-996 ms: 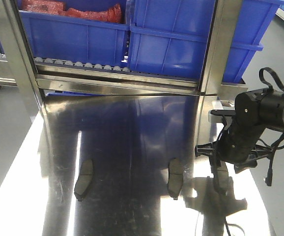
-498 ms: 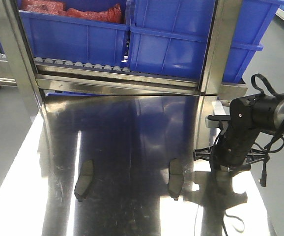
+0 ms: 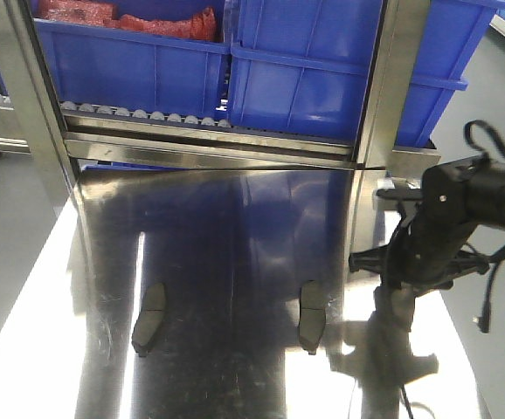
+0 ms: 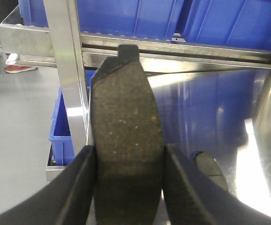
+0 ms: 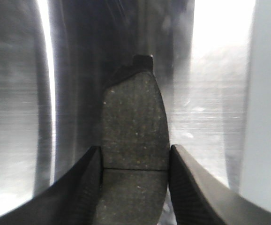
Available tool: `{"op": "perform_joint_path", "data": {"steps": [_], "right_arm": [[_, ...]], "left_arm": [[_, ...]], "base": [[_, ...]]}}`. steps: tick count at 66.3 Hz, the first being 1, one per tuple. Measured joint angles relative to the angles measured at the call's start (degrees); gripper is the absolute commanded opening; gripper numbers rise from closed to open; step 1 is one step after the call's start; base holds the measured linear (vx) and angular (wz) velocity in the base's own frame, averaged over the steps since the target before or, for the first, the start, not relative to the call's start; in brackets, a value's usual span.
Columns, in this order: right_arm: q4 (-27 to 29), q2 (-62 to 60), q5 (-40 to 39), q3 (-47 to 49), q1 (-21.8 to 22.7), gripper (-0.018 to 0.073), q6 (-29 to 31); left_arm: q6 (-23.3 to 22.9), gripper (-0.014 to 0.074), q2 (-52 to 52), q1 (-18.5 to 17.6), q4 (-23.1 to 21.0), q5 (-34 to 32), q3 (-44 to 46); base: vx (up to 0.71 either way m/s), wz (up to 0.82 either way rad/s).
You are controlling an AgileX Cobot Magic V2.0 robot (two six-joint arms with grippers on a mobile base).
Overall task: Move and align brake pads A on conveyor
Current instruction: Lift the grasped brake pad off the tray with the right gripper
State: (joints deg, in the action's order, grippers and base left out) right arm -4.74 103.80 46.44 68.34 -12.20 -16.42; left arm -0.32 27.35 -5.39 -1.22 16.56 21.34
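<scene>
Two brake pads A lie on the shiny steel table, one at the left (image 3: pixel 150 319) and one at the centre (image 3: pixel 310 316). My right gripper (image 3: pixel 399 301) points down near the table's right edge. In the right wrist view it (image 5: pixel 135 149) is shut on a third dark pad (image 5: pixel 134 117) just above the steel. My left gripper (image 4: pixel 129 147) is shut on another pad (image 4: pixel 126 108), held up off the table, with a lying pad (image 4: pixel 210 166) below to its right. The left arm is outside the front view. The steel table is the conveyor.
A steel rack at the back holds blue bins (image 3: pixel 305 78) over a roller track (image 3: pixel 148 115), and one bin has red parts (image 3: pixel 121 17). Steel posts (image 3: pixel 377 87) stand at the table's back corners. A blue crate (image 4: pixel 63 131) sits on the floor to the left.
The right arm stayed nearly in place, and its gripper closed on the third pad. The two pads lying on the table have not moved.
</scene>
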Motion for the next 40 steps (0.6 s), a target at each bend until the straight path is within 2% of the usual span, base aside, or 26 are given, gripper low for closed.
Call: {"op": "perform_joint_path", "data": {"steps": [26,40], "right_arm": [[-2.3,-28.4,-8.9,-13.4,0.0,-0.0004,0.6],[-2.1,-43.6,-12.4,-20.6,0.0,-0.0004,5.2]], "left_arm": [[0.0,-0.0006,0.0,0.0,0.0,0.0,0.0],[0.0,-0.0006,0.0,0.0,0.0,0.0,0.0]], "base": [[0.0,0.0],[0.0,0.0]]}}
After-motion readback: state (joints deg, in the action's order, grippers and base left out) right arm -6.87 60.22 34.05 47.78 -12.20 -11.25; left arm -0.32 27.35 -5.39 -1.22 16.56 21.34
